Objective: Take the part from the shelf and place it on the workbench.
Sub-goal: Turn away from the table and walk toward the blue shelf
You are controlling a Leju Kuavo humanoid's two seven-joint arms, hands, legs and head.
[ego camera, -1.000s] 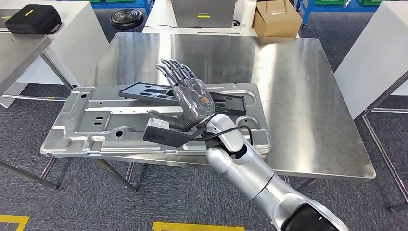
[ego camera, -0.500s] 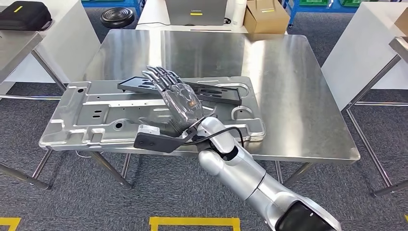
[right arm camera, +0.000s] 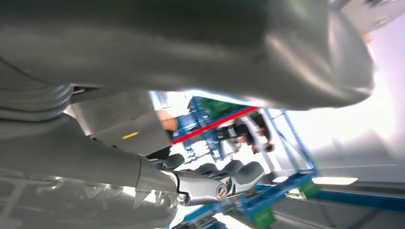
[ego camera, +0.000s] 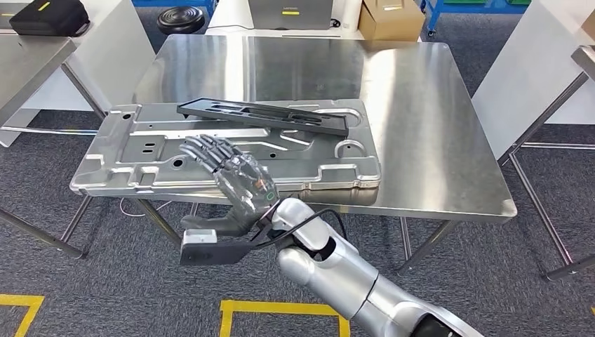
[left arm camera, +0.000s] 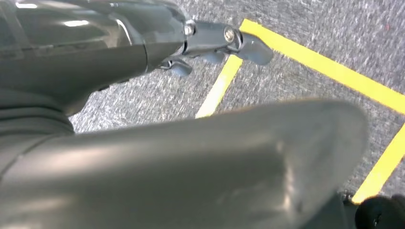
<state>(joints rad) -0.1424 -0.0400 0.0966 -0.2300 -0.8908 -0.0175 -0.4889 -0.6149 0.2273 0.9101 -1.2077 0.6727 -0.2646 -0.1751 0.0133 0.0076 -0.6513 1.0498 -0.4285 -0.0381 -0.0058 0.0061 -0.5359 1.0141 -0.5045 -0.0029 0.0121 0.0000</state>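
Note:
The part, a long black tray-like piece [ego camera: 263,116], lies flat on a big stamped silver panel [ego camera: 140,151] on the steel workbench [ego camera: 421,105]. My right hand [ego camera: 235,179] hovers at the panel's near edge, well short of the black part. Its fingers are spread and it holds nothing. In the right wrist view the same hand [right arm camera: 200,183] shows stretched fingers with nothing in them. My left hand [left arm camera: 95,43] hangs over grey carpet with its fingers loose and holds nothing.
White tables stand to the left and right of the workbench. A black case [ego camera: 49,15], a black stool [ego camera: 184,17] and a cardboard box [ego camera: 391,17] sit beyond it. Yellow tape [ego camera: 281,309] marks the carpet in front.
My right hand has drawn back toward me and lower, from above the black part to the panel's near edge. The part has stayed where it lay. The camera has shifted a little.

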